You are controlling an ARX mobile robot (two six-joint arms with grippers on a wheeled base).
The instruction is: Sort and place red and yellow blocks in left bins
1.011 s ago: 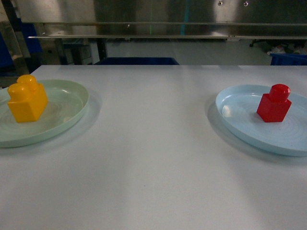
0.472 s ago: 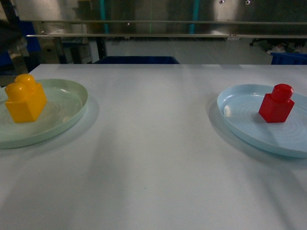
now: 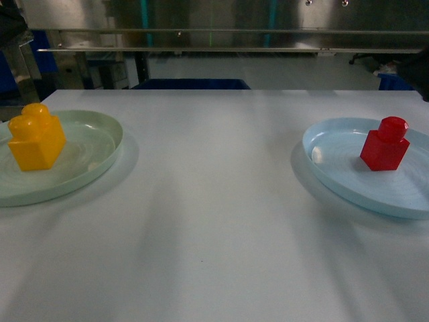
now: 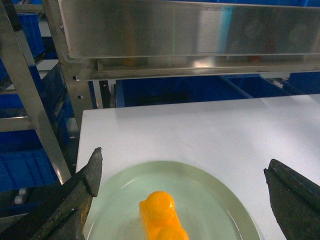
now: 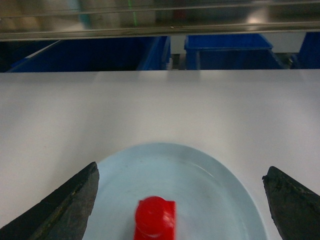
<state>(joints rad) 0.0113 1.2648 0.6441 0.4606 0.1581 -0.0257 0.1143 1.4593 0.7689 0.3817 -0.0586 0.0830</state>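
Only my arms have come into the head view.

Left hand [image 4: 182, 175] and right hand [image 5: 182, 180] wide apart-fingered.

Orange-yellow brick [image 3: 35, 139], pale green plate [image 3: 100, 157], red brick [image 3: 385, 145], pale blue plate [image 3: 335, 171]

- Left gripper [image 4: 182, 192]: my two dark, almost black fingers [image 4: 75, 200], wedge-shaped and tapering to blunt tips; matte surface, scuffed with dull olive-brown wear along the edges of the near one.
- Right gripper [image 5: 182, 200]: a matching pair of dark, wedge-shaped fingers [image 5: 67, 207]; rough, faintly speckled texture, greyish-brown sheen on the upper faces.
- Head view: only dark, blurred edges of me at the upper corners; details cannot be made out.
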